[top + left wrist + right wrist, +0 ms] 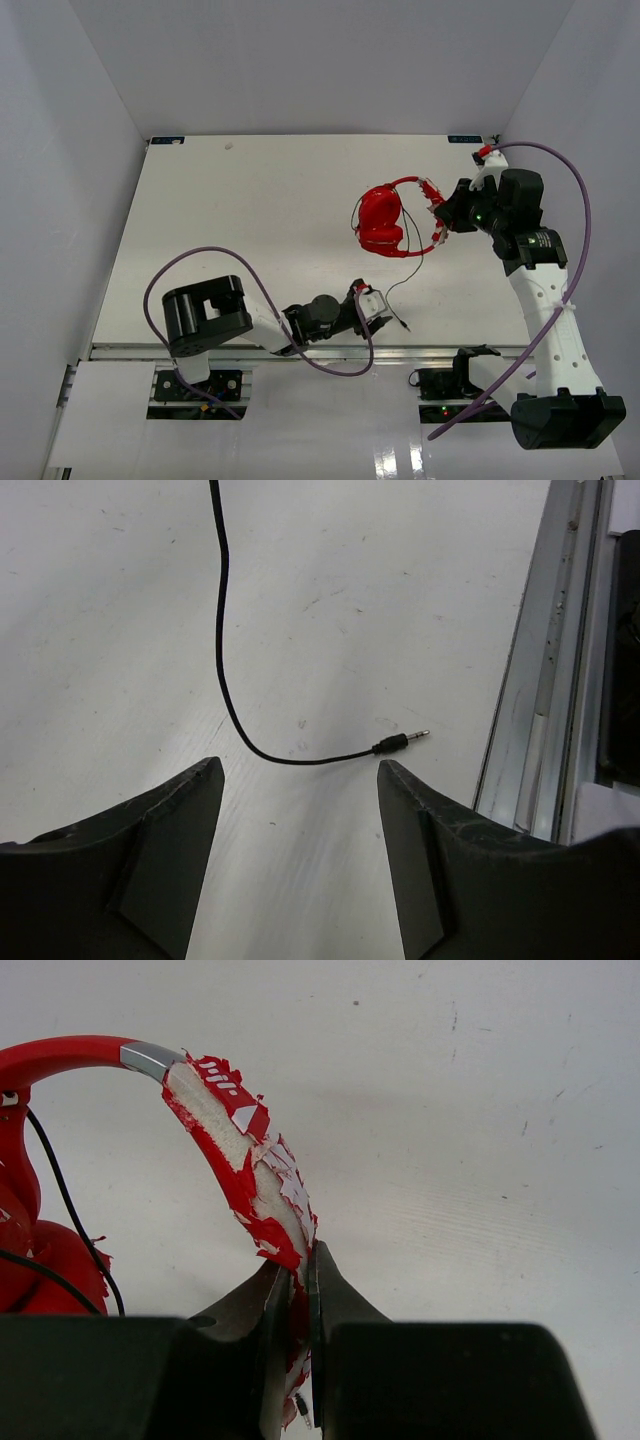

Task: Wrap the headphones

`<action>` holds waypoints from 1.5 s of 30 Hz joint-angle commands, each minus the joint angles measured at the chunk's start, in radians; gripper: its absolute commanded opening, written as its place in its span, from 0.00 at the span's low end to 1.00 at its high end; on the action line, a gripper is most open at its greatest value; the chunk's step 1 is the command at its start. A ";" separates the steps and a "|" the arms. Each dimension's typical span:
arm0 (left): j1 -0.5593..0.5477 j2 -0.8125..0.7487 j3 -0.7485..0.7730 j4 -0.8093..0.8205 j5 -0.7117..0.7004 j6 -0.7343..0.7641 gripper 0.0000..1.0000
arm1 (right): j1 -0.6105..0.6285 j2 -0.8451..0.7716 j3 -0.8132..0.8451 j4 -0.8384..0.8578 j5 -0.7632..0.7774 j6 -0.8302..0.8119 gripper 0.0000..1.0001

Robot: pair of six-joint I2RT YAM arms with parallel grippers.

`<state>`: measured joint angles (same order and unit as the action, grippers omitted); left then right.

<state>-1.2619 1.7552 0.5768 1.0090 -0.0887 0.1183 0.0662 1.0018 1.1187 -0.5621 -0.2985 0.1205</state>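
The right gripper [300, 1265] is clamped on the headphones [382, 220]. Its two fingers are pressed together around the padded top of the headband [235, 1150], where the red covering is torn and flaking and pale foam shows through. From that pinch the band arcs up and away toward the left edge of the wrist view and passes a silver joint. It then runs down to the red ear cups [40, 1260] at the far left of the gripper, with thin black cord crossing them. From above, the ear cups sit together over the white table [250, 200], just to the left of the right gripper's fingers, and the band loops from them into the grip. Whether the cups rest on the surface or hang just above it cannot be told. The cord [412, 270] trails from the cups toward the near edge of the table and ends in a small plug [402, 742]. The left gripper [300, 770] has its jaws wide apart with nothing between them, and it touches neither cord nor plug. In its wrist view the plug lies flat on the table just ahead of the fingertips, nearer the finger on the side of the metal rail [545, 680], with its tip pointing at that rail. The cord curves from the plug across the gap ahead of the fingers, then runs straight away from the gripper. The ear cups and headband are well apart from the left gripper, farther up the table beside the right arm.
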 commanded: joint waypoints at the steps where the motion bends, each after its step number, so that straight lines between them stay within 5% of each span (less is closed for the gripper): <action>1: 0.026 0.071 0.063 0.148 -0.014 0.013 0.73 | -0.005 -0.037 0.052 0.041 -0.078 0.022 0.08; 15: 0.058 0.239 0.101 0.296 -0.006 -0.203 0.63 | -0.006 -0.058 0.060 0.026 -0.113 0.028 0.08; 22: 0.058 0.304 0.109 0.361 0.026 -0.283 0.37 | -0.008 -0.057 0.078 0.014 -0.135 0.031 0.08; 31: 0.058 0.346 0.124 0.367 0.055 -0.353 0.34 | -0.019 -0.063 0.098 -0.001 -0.155 0.033 0.08; 37: 0.062 0.333 0.124 0.343 0.086 -0.358 0.05 | -0.019 -0.066 0.112 -0.017 -0.171 0.017 0.08; 45: 0.130 0.189 -0.034 0.400 0.193 -0.388 0.00 | -0.023 -0.102 0.125 -0.070 -0.228 -0.127 0.08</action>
<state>-1.1719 2.0637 0.6157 1.3207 0.0153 -0.2440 0.0495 0.9483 1.1814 -0.6494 -0.4574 0.0479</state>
